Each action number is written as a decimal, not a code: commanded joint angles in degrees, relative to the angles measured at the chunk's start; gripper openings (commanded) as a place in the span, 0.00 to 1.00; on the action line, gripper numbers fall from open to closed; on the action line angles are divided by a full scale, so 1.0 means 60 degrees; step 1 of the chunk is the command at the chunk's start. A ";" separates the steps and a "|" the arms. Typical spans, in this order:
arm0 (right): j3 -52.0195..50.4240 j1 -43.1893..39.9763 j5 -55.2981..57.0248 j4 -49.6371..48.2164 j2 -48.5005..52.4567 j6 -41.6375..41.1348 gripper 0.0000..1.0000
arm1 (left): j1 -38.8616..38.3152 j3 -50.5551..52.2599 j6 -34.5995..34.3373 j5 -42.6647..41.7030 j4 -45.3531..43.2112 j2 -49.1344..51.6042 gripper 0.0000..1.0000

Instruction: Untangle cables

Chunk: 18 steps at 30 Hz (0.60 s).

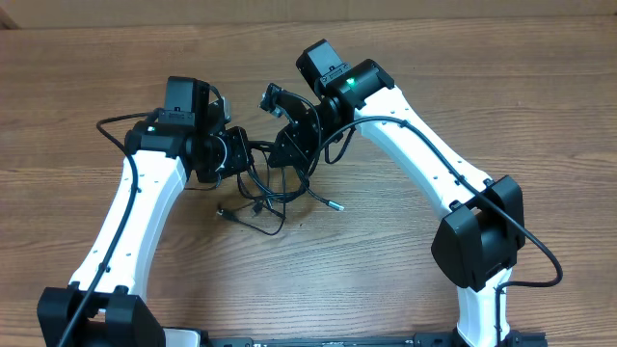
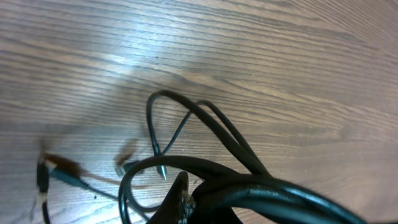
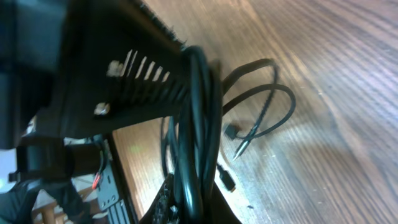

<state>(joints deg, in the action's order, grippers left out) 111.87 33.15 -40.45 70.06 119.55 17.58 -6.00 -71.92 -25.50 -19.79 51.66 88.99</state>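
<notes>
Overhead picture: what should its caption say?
Left gripper and right gripper pinch one tangle of black cables on a wooden table.

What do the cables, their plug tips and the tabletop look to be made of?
Cables: black rubber or plastic jacket, smooth with a slight sheen, bending in loose loops.
Plug tip: probably bare metal, silvery and pointed.
Tabletop: wood or wood-look laminate, with brown grain lines and soft glare; cannot tell which.

1. Your left gripper point(image 2: 183, 200) is closed on the black cables point(image 2: 261, 186), the bundle running off thick.
2. One loop point(image 2: 163, 93) arches across the wood-grain table point(image 2: 280, 56).
3. A silver-tipped plug point(image 2: 163, 171) lies just beside the fingertip point(image 2: 180, 188); another is blurred.
</notes>
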 commanded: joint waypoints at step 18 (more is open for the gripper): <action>0.0404 -0.2430 -0.3432 0.1173 -0.1818 0.1107 0.04 | 0.1413 -0.0036 -0.1133 0.5767 -0.0091 0.0266 0.04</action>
<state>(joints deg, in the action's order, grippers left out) 112.18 23.79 -54.28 75.18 113.89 23.51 -2.44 -72.47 -31.64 -3.68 50.61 88.03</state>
